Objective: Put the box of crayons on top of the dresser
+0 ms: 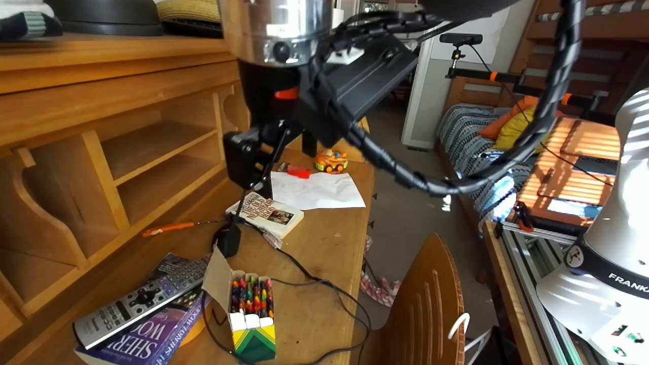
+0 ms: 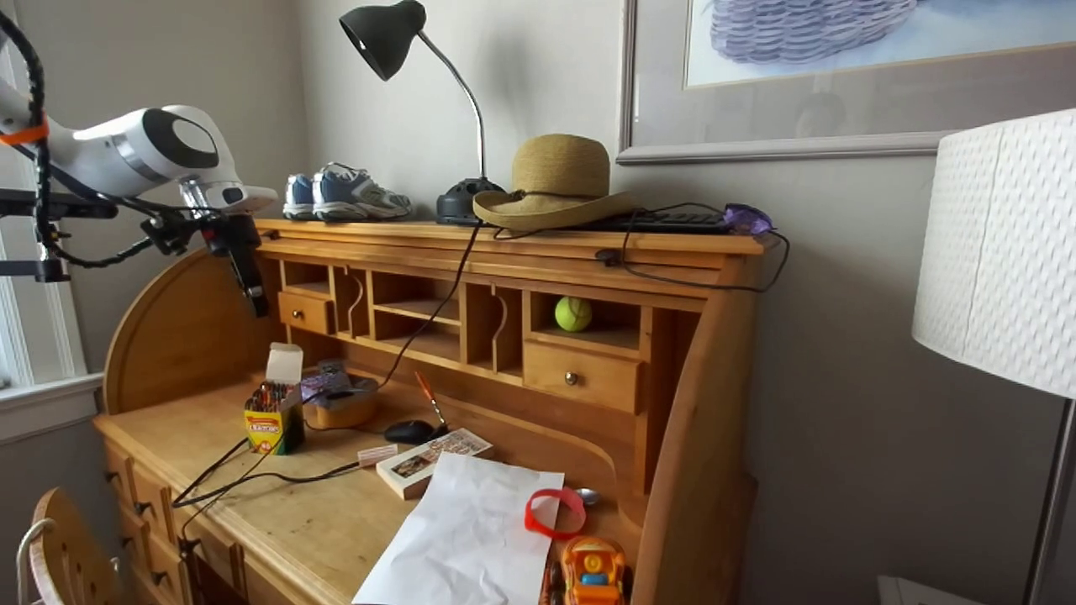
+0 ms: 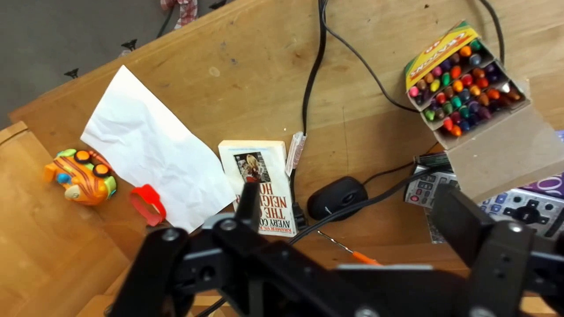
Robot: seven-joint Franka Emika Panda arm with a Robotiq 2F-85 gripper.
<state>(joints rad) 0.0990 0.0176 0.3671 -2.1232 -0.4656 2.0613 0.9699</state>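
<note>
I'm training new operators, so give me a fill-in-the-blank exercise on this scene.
The box of crayons is ____, not shut.
The straw hat rests on ____ of the dresser.
The remote control lies across a ____ book.
The pincer, jaws apart, holds ____.
Missing words: open; top; purple; nothing.
</note>
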